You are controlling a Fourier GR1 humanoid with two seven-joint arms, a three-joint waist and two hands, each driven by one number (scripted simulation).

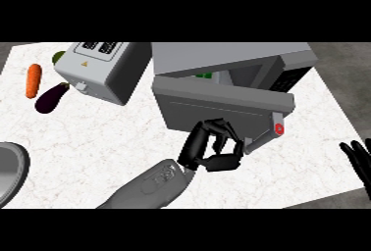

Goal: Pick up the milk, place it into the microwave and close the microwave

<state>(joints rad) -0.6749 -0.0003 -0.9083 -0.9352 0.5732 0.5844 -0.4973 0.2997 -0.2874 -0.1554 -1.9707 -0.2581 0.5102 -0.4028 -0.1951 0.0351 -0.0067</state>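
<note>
A: Where's the milk [206, 76]?
B: Only a green sliver shows inside the microwave [239, 61]; its door [217, 105] stands partly ajar.
A: The risk?
B: The left hand [211, 147], fingers curled and holding nothing, touches the door's face; it could slide off before latching; the right hand [359, 159] rests open at the edge.

microwave [232, 73] 1 | toaster [101, 68] 1 | carrot [33, 80] 1 | eggplant [52, 98] 1 | hands 2 (left [210, 147], right [358, 157])
</note>
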